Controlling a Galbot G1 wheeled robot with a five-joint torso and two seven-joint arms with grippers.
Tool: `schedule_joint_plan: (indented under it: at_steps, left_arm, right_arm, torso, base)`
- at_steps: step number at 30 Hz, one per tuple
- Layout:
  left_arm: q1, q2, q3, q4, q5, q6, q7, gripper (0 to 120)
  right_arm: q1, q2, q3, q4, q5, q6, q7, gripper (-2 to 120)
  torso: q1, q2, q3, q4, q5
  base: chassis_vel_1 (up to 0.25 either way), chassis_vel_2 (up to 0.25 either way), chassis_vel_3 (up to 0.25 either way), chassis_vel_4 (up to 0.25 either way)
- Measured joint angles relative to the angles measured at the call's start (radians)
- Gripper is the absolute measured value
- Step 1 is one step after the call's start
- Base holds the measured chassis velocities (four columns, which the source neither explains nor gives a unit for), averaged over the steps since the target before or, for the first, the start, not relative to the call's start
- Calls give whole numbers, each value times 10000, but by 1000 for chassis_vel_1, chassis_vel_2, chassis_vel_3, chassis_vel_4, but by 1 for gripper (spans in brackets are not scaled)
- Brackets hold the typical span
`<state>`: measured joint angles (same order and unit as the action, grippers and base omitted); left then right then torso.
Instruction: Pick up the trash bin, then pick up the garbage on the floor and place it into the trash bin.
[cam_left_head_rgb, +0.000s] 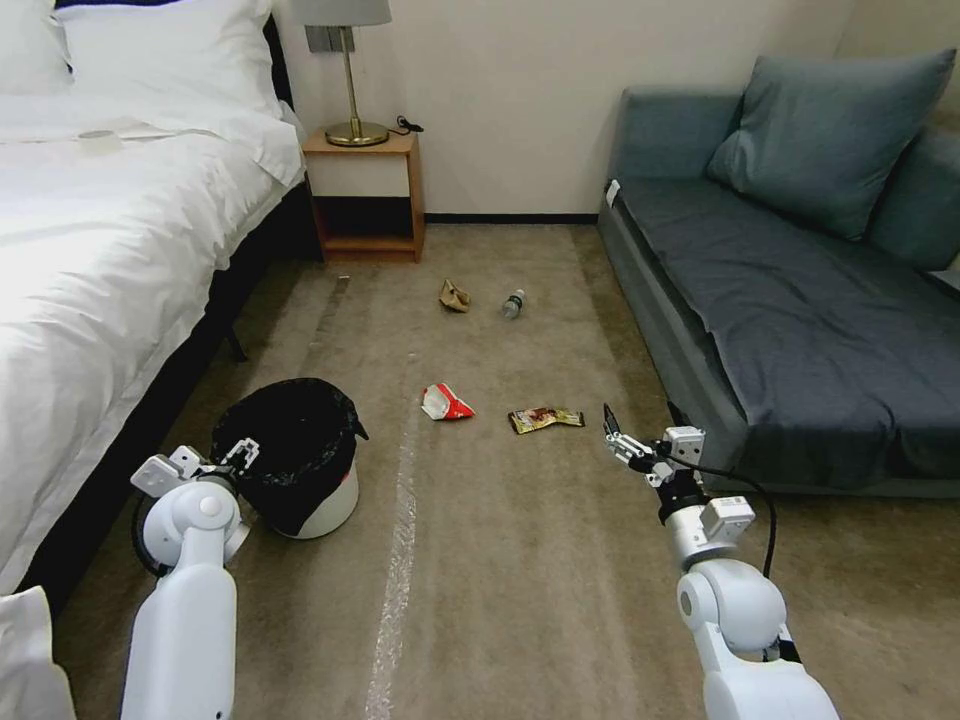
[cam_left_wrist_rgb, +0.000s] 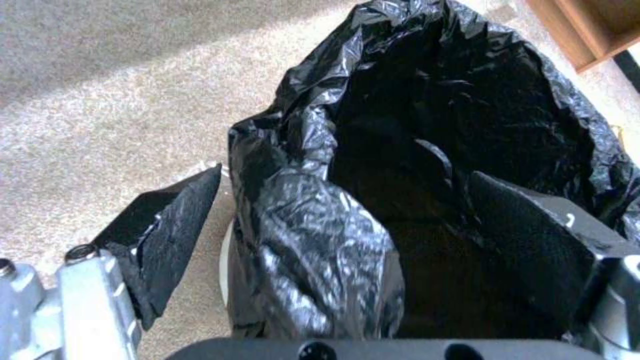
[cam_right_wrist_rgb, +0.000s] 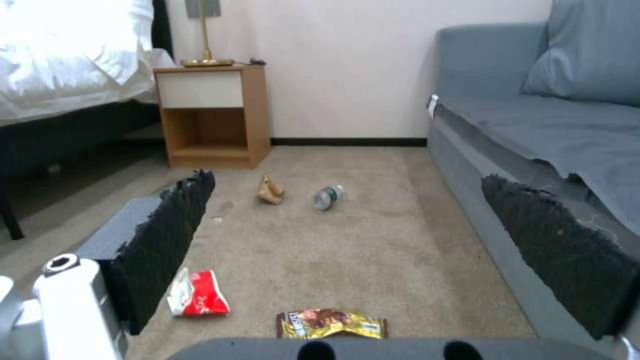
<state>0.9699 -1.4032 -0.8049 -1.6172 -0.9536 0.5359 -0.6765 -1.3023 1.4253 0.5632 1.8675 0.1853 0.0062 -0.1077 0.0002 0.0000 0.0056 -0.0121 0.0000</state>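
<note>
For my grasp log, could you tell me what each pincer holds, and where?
Nothing is held: the open left pincer straddles the trash bin rim, unclamped; the right pincer hangs open.

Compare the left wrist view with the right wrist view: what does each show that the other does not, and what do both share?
Left wrist view alone: the trash bin with its black liner, the open left pincer straddling the near rim, one finger outside and one inside.

Right wrist view alone: the open right pincer, and on the floor the red-and-white carton, gold wrapper, tan paper wad and clear bottle; also the bed and sofa.

Both: beige carpet and the wooden nightstand.
</note>
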Motion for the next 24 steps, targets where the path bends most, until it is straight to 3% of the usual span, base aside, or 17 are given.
schedule_joint_plan:
  at_steps: [18,24]
  left_arm:
    - [-324,84,-173,802,253,-31,289,90]
    - [-471,143,-257,1368,306,-113,629,87]
  right_arm:
    - [-67,3,8,-24,-9,71,-10,100]
    - [-189,0,-8,14,-22,126,-21,100]
  torso:
    - [0,0,0,0,0]
    - [0,-1,0,0,1]
  base:
    - [0,0,0,0]
    - [0,0,0,0]
